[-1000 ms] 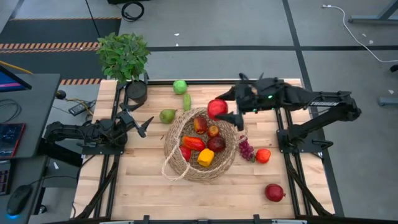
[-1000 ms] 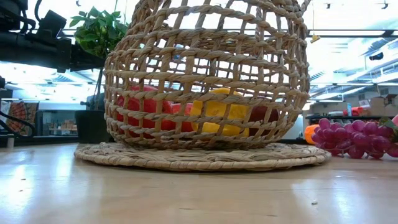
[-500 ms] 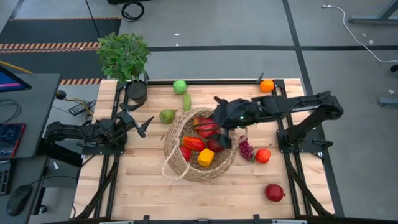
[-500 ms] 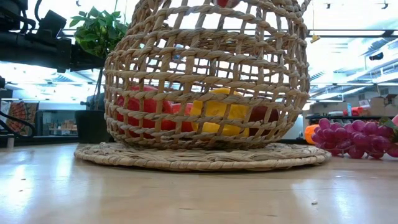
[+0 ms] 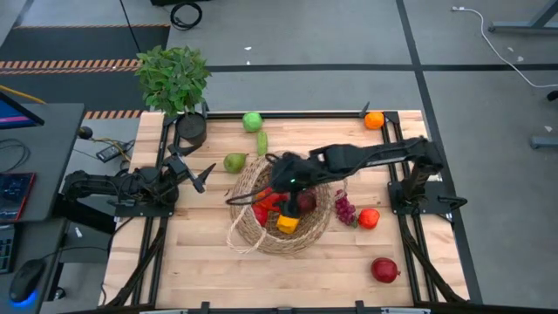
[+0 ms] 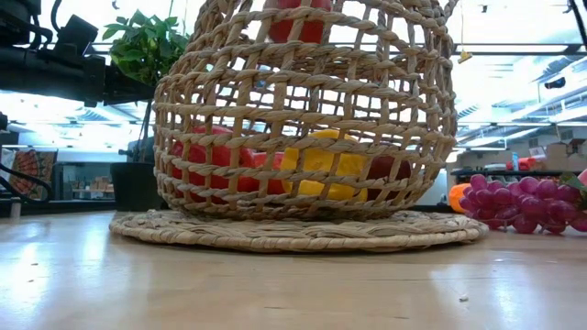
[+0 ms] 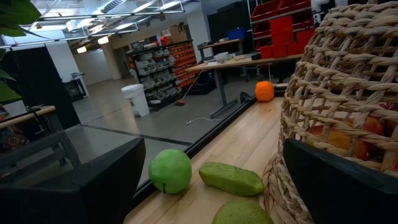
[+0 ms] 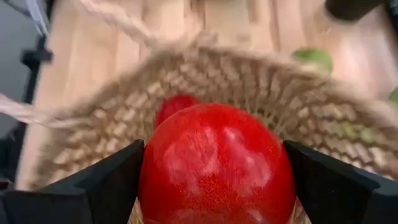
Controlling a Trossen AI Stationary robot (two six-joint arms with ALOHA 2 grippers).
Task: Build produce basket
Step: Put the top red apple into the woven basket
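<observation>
Red apple (image 8: 216,167) fills the right gripper (image 8: 214,180), its jaws spread wide and clamped on the fruit's two sides, over the basket (image 5: 248,222) mid-table. Round, the apple shows no long axis. Wicker bowl sits upright, mouth up, loop handle toward the near-left. Left gripper (image 5: 199,174) waits left of it, jaws apart, holding nothing.

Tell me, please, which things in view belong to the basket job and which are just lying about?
Job:
- basket, already part filled
- red fruit held between the right gripper fingers, over the basket
- green apple, cucumber, pear, grapes, orange, pomegranate, all on the table

Lying about:
- potted plant
- left gripper, waiting open
</observation>
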